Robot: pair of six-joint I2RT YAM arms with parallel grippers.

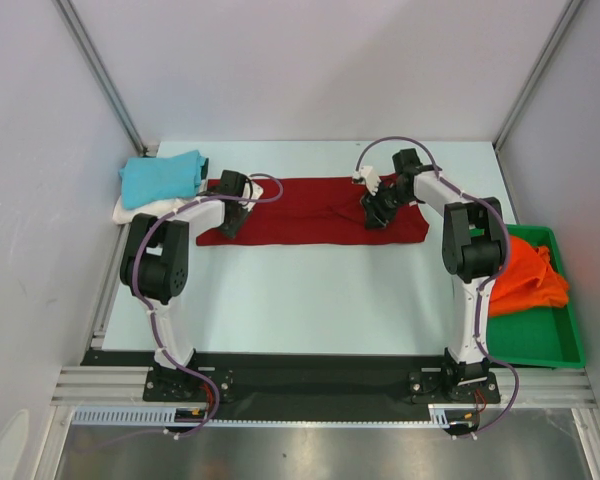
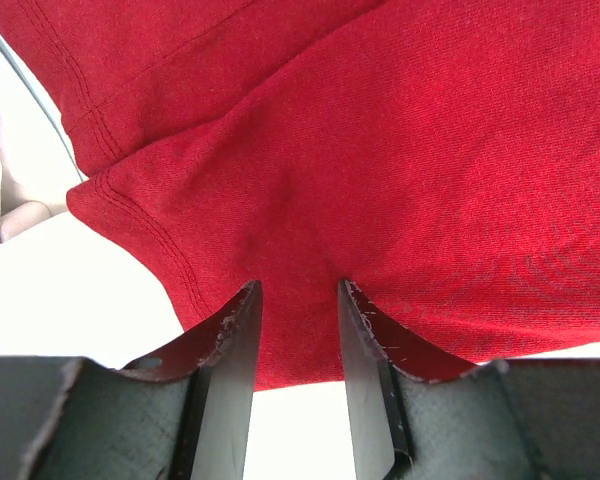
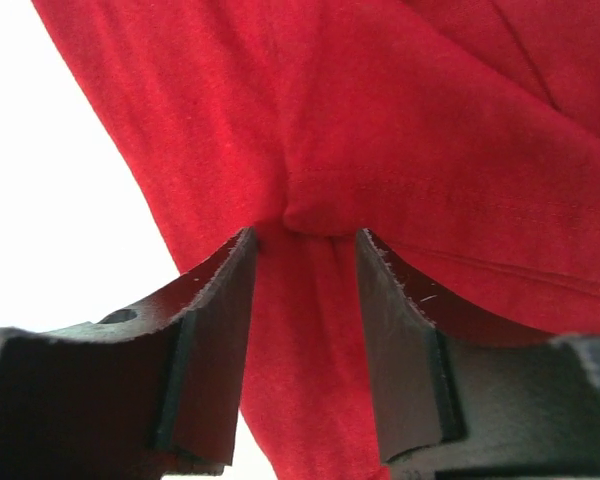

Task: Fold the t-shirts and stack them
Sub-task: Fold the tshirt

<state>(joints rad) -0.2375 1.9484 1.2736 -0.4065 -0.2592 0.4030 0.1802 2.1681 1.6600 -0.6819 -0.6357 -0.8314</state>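
Note:
A dark red t-shirt lies spread in a long band across the far half of the table. My left gripper is down on its left end, open; a hemmed edge of the red cloth lies between the tips. At the shirt's right part my right gripper also stands open, and a puckered fold of red cloth runs between its tips. A turquoise blue t-shirt sits folded on a cream white one at the far left. The bright orange t-shirt lies crumpled in the tray.
A green plastic tray stands at the right edge of the table, beside the right arm. Walls with metal frame posts close in the back and sides. White table surface lies between the red shirt and the arm bases.

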